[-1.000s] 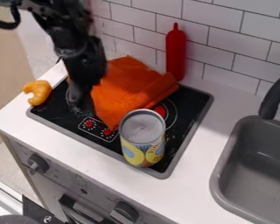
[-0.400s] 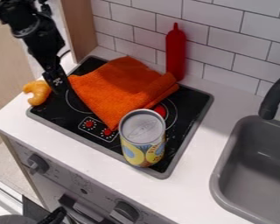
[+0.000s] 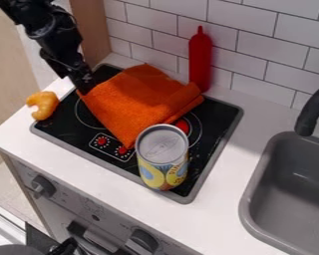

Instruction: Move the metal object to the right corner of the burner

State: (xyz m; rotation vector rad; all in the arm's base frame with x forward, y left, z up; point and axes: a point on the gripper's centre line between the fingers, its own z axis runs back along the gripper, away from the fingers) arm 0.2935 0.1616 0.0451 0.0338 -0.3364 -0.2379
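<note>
My gripper (image 3: 84,85) hangs at the upper left, just over the left corner of the orange cloth; I cannot tell whether it touches the cloth. A metal can (image 3: 163,144) with a silver top and a yellow fruit label stands upright near the front right corner of the black burner plate (image 3: 212,144). The can is well to the right of my gripper and apart from it. It hides part of the front right of the plate and the tip of the cloth's near edge.
A folded orange cloth (image 3: 139,99) covers the middle of the burner. An orange curved object (image 3: 43,105) lies at the burner's left edge. A red bottle (image 3: 200,61) stands behind by the tiled wall. The grey sink (image 3: 292,189) and black faucet (image 3: 313,110) are at right.
The gripper has moved up and left from in front of the cloth's left side, then slightly back right to the cloth's left corner. The can and cloth have stayed in place.
</note>
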